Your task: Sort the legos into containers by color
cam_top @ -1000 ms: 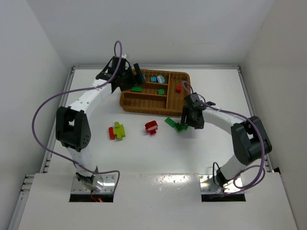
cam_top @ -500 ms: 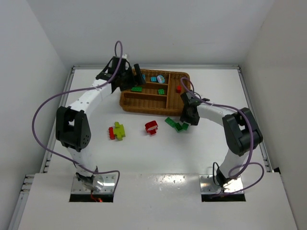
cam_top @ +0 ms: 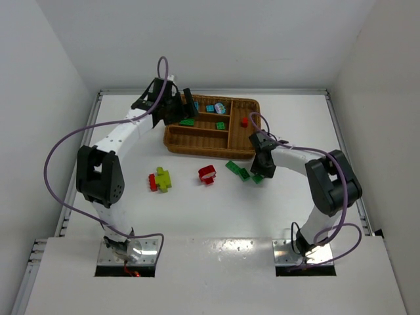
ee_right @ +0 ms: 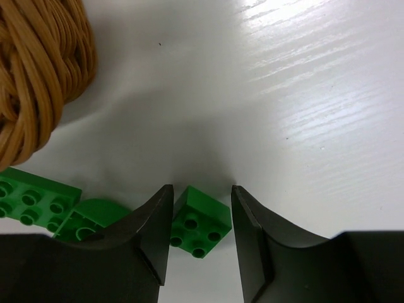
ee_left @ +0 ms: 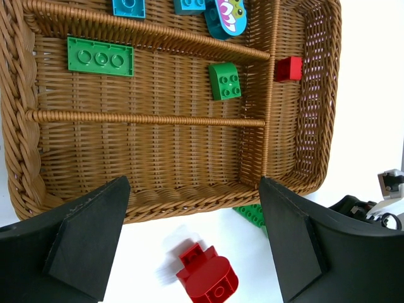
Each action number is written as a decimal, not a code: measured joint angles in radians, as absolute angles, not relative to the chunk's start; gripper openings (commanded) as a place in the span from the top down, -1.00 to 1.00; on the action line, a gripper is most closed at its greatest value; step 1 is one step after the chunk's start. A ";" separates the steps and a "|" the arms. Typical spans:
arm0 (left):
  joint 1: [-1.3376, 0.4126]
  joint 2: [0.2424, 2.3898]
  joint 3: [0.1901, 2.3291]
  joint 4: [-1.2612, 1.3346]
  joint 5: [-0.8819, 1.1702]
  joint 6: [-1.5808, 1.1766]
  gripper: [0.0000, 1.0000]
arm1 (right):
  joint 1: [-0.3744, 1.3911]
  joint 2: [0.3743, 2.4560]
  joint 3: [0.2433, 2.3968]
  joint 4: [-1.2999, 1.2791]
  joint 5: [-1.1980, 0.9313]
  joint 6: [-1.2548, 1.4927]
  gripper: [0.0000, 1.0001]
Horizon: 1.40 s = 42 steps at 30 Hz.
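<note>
Item, tray (ee_left: 19,158): I log green, blue, red bricks (ee_left: 225,81) inside it; red, lime, green ones outside; left gripper (ee_left: 192,189) wide, empty; right gripper (ee_right: 200,192) narrow astride green brick (ee_right: 199,228), grip unclear.

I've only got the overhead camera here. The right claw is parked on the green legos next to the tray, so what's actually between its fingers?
Observer: One small green brick with four studs, flat on the table, between the fingers of the right claw.
Operator: Gripped already?
Observer: I can't tell. Both fingers sit right at its sides.
Operator: And the left claw?
Observer: The left claw is wide open, with nothing between its fingers.
</note>
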<state>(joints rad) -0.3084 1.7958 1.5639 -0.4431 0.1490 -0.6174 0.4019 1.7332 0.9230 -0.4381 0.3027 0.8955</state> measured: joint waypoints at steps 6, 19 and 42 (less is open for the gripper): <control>-0.308 1.796 1.564 -0.443 0.149 -0.615 -0.78 | 0.402 1.710 0.915 -0.447 0.300 0.894 -0.21; -0.308 1.797 1.564 -0.450 0.157 -0.614 -0.78 | 0.405 1.623 0.843 -0.323 0.071 0.698 -0.43; -0.308 1.801 1.564 -0.458 0.168 -0.613 -0.78 | 0.467 1.682 0.897 -0.321 0.082 0.580 -0.06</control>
